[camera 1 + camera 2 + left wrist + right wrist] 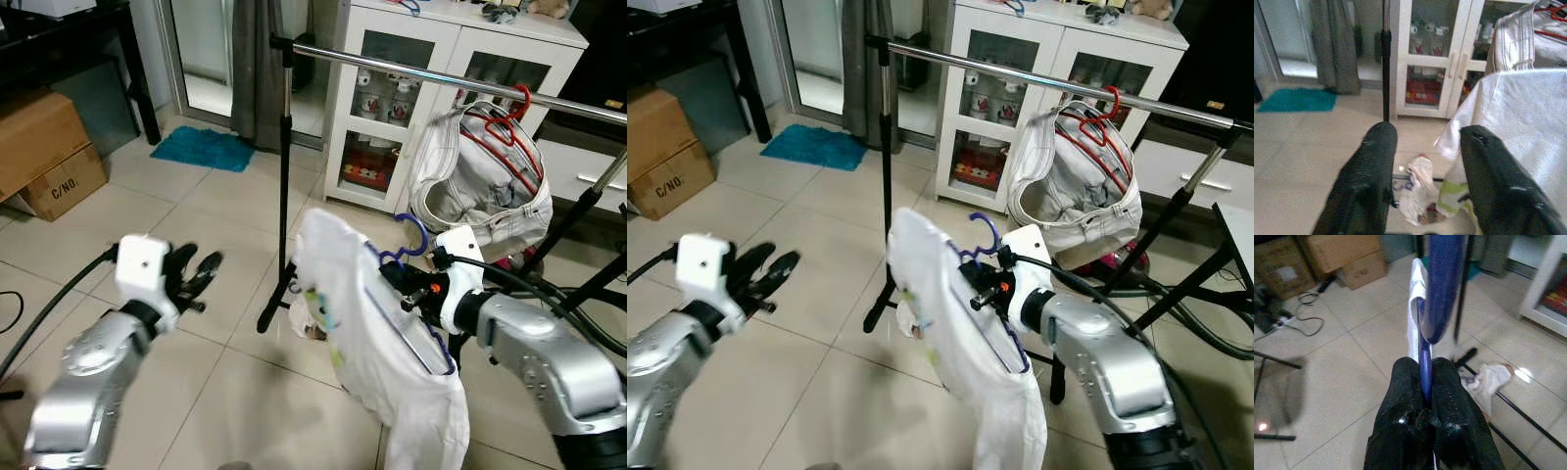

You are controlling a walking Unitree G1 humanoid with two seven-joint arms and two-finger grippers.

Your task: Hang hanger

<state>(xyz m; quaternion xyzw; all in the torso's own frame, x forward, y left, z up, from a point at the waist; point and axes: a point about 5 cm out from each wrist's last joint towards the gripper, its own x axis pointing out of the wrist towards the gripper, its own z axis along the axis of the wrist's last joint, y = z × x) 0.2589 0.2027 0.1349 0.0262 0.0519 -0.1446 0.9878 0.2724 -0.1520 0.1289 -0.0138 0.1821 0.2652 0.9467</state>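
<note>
Left to right: our left gripper (201,272) hovered spread and empty over the floor. Beside it, our right gripper (1422,382) pinched the blue hanger (409,238) just under its hook, below the chrome rail (411,70). We judged the hanger stiff and light, its white garment (367,343) soft and liable to swing.
</note>
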